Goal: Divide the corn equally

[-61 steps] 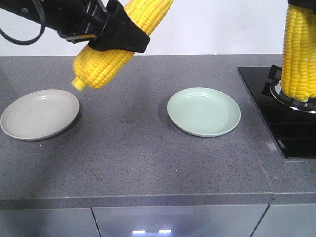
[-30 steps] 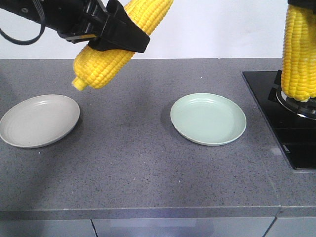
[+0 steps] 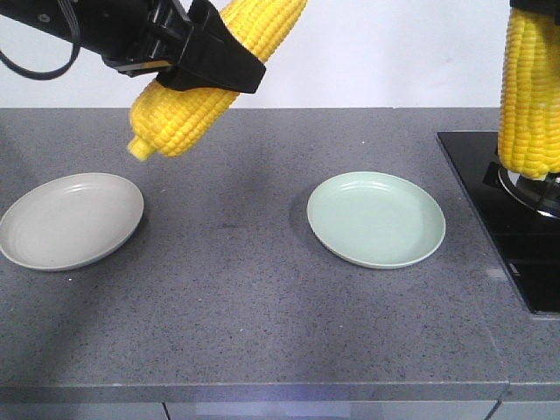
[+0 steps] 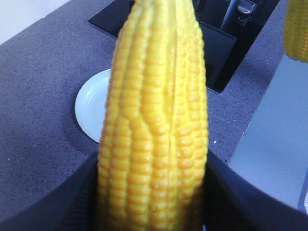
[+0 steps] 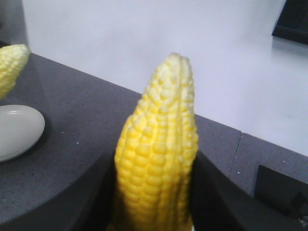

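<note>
Kernels in tight, bright yellow rows cover both ears in the front view. The left cob [image 3: 197, 96] hangs tilted above the bench [image 3: 236, 297], its blunt stalk end lowest and just beyond the rim of the grey plate [image 3: 70, 220]. The left pincer [image 3: 214, 70] has its black jaws clamped across the cob's middle. The right cob [image 3: 529, 96] stands upright at the frame's right edge over the hob [image 3: 516, 236], and what holds it is out of frame. The green plate [image 3: 376, 219] lies on the bench between the two.

From the left wrist, the left cob fills the picture, with a seam running down its face and dark jaws pressing both flanks.

From the right wrist, the right pincer [image 5: 154, 202] is closed on the right cob's thick end, with the tapered tip away from the jaws.
</note>
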{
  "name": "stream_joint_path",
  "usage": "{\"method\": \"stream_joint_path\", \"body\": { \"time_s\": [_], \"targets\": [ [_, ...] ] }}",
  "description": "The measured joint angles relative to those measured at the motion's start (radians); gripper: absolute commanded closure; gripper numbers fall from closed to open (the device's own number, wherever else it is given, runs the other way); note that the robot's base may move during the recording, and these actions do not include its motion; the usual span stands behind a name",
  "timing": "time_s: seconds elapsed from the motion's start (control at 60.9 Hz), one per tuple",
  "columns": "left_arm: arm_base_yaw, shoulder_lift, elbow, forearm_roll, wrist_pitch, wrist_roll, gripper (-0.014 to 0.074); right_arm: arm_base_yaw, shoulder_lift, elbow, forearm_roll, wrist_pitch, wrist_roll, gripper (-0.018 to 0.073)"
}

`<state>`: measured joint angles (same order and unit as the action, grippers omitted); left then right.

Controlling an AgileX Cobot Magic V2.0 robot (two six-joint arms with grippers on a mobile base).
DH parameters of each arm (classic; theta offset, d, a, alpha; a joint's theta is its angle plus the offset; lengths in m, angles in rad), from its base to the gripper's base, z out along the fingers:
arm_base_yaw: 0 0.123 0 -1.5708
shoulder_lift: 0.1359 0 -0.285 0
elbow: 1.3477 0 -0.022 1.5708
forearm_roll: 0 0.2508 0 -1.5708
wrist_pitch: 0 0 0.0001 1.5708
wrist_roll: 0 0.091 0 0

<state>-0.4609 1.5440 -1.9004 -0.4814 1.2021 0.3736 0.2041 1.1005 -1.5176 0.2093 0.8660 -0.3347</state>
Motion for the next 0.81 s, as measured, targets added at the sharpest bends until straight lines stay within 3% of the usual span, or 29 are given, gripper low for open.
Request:
{"method": "stream_joint_path", "body": {
  "time_s": [0.805],
  "targets": [
    [0.0, 0.0, 0.0, 0.0, 0.0, 0.0, 0.0602, 0.0, 0.0, 0.0, 0.0, 0.0, 0.0, 0.0564]
  ]
}}
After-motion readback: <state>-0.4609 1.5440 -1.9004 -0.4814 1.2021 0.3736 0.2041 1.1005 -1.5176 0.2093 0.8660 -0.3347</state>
